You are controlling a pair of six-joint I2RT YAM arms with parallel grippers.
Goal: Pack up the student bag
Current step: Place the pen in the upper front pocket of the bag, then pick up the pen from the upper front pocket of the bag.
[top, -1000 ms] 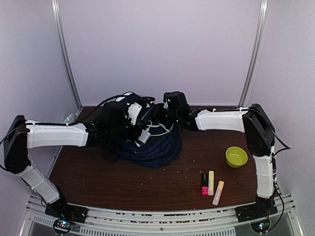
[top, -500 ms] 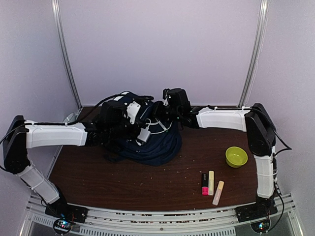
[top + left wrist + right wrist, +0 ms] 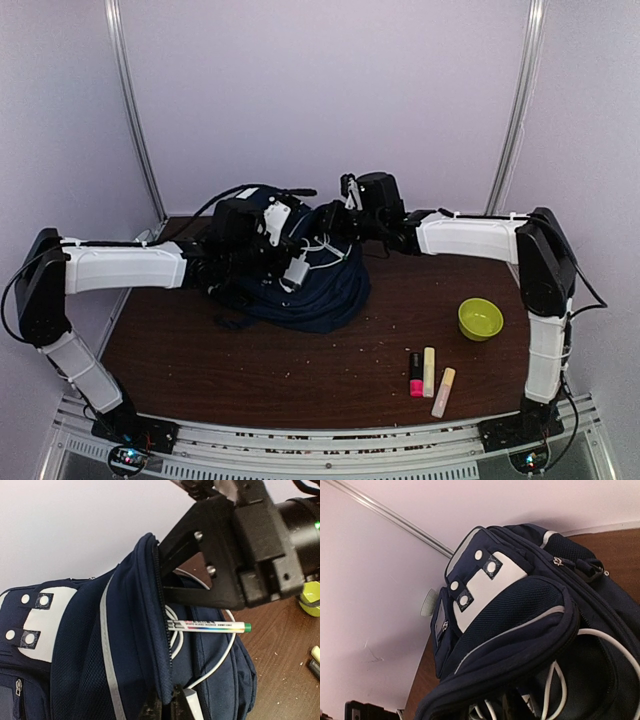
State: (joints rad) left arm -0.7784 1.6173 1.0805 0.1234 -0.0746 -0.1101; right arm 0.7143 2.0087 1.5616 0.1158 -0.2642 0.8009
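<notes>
Student bag (image 3: 310,285) sits at the back middle of the table (image 3: 230,370), left gripper (image 3: 164,706) pinching its opening rim, right gripper (image 3: 167,567) at the rim too (grip can't tell), risk: the half-in pen (image 3: 207,626) and white cable (image 3: 216,664) could slide out if the rim slips free.

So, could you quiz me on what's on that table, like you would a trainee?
1. True or false: the green bowl sits inside the student bag.
2. How many marker pens lie loose on the table? A two, B three, C five.
3. Fill in: the pen poking from the bag's opening has a ___ end.
Key: 1 false, the bowl stands on the table; 2 B; 3 green.
</notes>
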